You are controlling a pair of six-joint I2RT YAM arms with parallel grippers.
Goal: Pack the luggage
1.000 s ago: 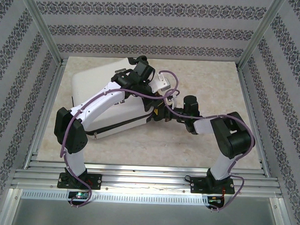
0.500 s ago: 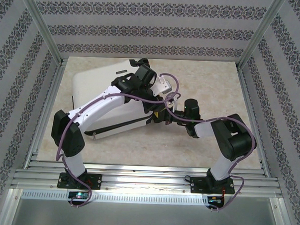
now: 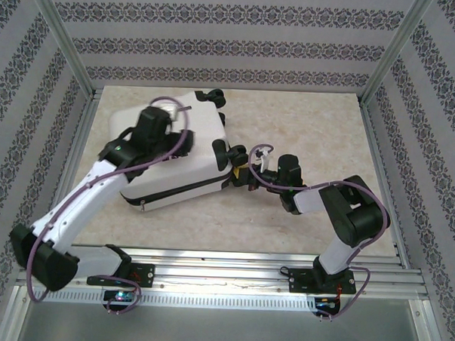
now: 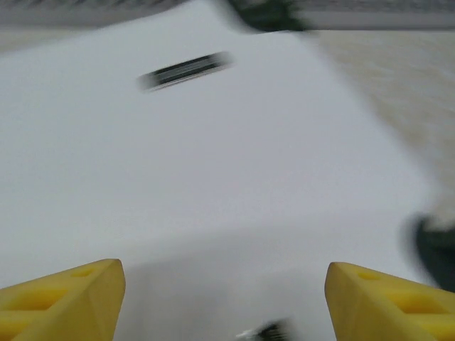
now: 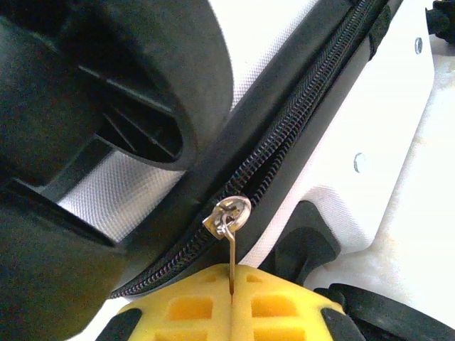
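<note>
Well, the beige table [image 3: 305,121] fills the floor of the cage. The white luggage [image 3: 202,135] lies flat on the table's left-centre part, turned at a slant, with its two halves folded together.

My left arm [image 3: 91,191] reaches from the near left corner up over the shell, and its wrist is above the middle of the lid. My right arm [image 3: 346,213] bends in low from the right, its wrist pointing at the near right corner of the luggage.

A black wheel [image 3: 212,96] sticks out at the far corner, and another stands at the right-hand end, just beside my right wrist. A dark zipper [image 3: 183,186] runs along the near side.

My left jaws are released. The yellow fingers [image 4: 67,298] stand far apart at the two lower corners of the left wrist view, with nothing between them and the blurred white lid below. A short dark mark [image 4: 185,69] sits on the lid farther off.

My right jaws are clenched on the zipper pull [image 5: 229,213]. Its thin metal tab runs down into the seam where the two yellow pads [image 5: 192,307] meet, close against the black zipper band.
</note>
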